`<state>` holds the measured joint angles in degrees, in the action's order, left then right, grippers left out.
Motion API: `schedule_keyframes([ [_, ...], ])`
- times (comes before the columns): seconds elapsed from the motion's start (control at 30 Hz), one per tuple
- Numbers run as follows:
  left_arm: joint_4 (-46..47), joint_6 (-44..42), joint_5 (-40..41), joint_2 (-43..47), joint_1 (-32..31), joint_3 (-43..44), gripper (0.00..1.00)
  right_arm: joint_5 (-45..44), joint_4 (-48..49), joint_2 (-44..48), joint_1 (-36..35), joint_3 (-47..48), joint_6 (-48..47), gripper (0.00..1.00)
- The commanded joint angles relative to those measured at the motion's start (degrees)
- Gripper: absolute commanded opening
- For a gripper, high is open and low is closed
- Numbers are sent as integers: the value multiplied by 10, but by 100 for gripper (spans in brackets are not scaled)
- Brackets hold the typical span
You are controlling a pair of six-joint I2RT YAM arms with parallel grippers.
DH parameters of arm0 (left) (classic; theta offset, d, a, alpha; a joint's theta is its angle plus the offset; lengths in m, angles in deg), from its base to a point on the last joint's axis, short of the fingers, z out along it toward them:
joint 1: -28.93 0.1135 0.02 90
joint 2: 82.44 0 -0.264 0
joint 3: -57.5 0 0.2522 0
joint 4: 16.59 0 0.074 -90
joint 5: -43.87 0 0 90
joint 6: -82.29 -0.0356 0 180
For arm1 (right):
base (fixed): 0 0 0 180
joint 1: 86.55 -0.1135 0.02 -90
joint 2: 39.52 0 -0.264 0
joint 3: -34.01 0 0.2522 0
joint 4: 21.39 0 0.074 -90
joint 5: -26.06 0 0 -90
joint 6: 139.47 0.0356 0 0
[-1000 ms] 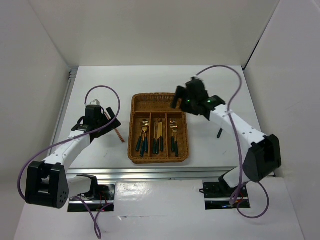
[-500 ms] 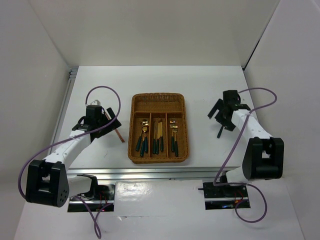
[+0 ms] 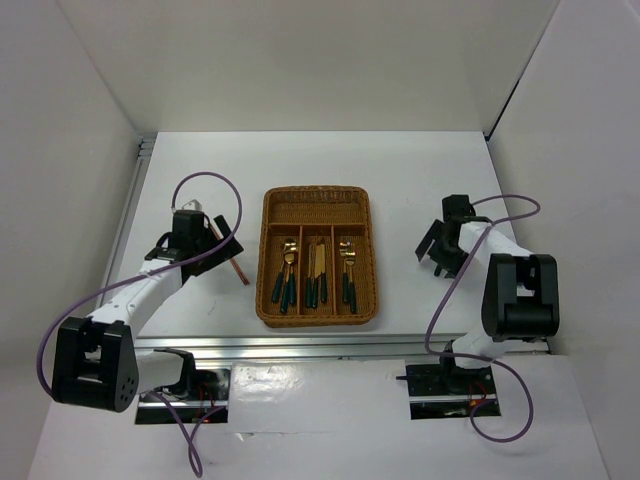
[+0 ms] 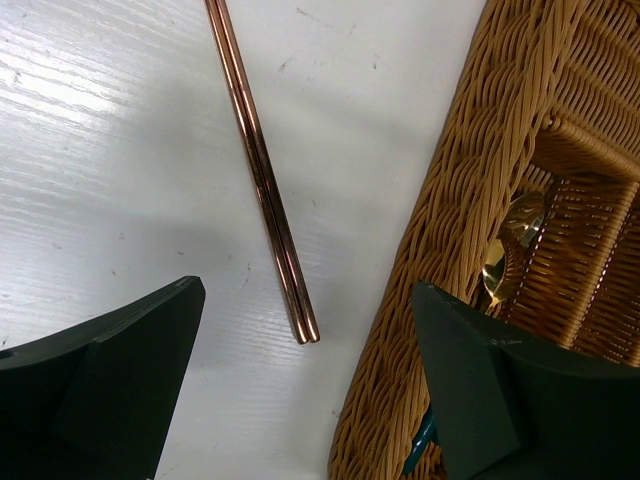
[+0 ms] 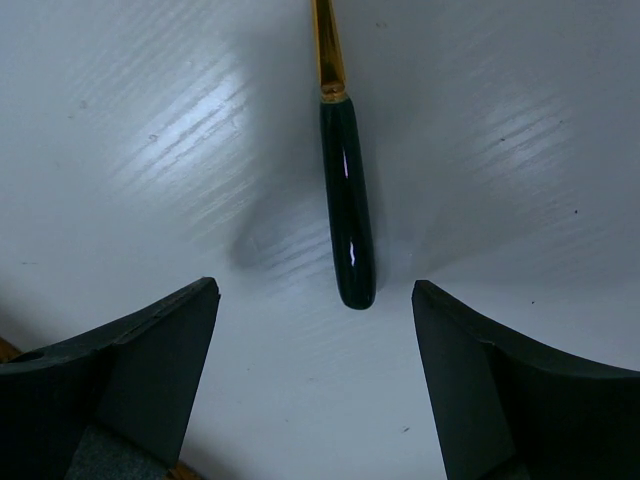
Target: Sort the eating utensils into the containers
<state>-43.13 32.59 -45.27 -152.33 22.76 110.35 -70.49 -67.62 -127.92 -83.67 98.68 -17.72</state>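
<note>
Hovering wide and empty, your left end effector [image 4: 307, 300] straddles the thin copper-brown chopsticks [image 4: 262, 180] just beside the brown woven wicker tray [image 4: 440, 230]. Your right end effector [image 5: 314, 290], also wide, brackets a dark-green-handled gold utensil [image 5: 348, 220] on the white desk [image 5: 130, 130], likely for pickup.

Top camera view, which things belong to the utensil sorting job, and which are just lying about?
Part of the job: wicker tray; utensils already in its slots; chopsticks on the table left of it; green-handled utensil on the table to its right; left gripper and right gripper, both open.
Just there: purple cables; metal rail at the table's near edge.
</note>
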Motion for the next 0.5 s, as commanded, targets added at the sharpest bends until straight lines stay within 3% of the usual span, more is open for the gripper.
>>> schedule_keyframes([
  [0.0, 19, -14, -9, -2, 3, 13, 100, 1, 31, -6, -2, -15, -5, 85],
  [0.33, 19, -19, -9, -7, 3, 13, 100, -22, 65, -6, 3, -40, -5, 72],
  [0.47, 19, -19, -9, -7, 3, 13, 100, -28, 65, -25, 3, -40, -5, 61],
])
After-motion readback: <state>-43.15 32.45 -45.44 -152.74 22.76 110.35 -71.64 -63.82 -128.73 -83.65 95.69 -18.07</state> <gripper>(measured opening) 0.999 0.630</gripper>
